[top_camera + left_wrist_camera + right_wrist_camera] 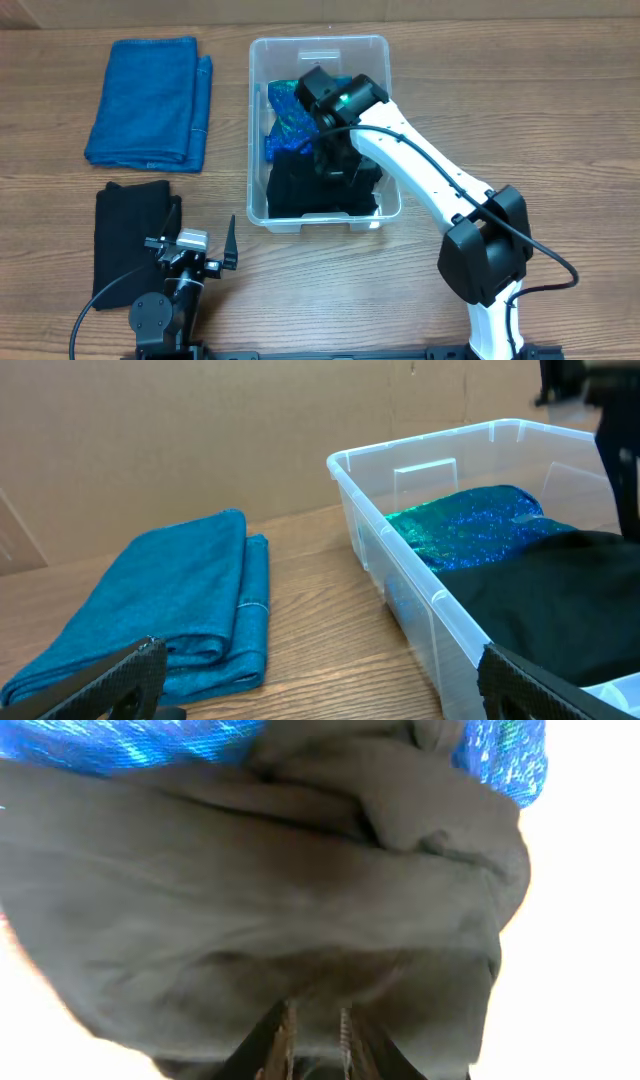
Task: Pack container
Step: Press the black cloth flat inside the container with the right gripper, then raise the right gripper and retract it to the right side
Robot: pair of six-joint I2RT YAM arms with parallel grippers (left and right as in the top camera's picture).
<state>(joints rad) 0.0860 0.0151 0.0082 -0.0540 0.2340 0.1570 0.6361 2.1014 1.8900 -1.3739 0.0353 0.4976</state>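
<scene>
Clear plastic, rounded at the corners, the container [258, 130] sits on the wooden table [520, 90] a little left of centre, its long side running away from the robot; the left wrist view shows its rim and near wall [400, 530] from the side. Inside lie two cloths: a sparkly blue-green fabric [285, 115] toward the far left of the bin, and a black garment [300, 190] filling the near half and overlapping the blue-green one. The right arm reaches over the bin from the right, and the right gripper [315, 1040] is above the black garment [250, 920]. Its jaws are drawn almost together with nothing held between them (the overhead view hides the fingers under the wrist). A strip of the blue-green fabric [120, 740] shows beyond the black cloth. The left gripper [203, 228] is held up near the table's front edge, well apart from the bin, its jaws spread wide and holding nothing. Left of the container lies a folded blue towel [150, 100], and nearer the robot a folded black cloth [125, 235], just beside the left gripper.
</scene>
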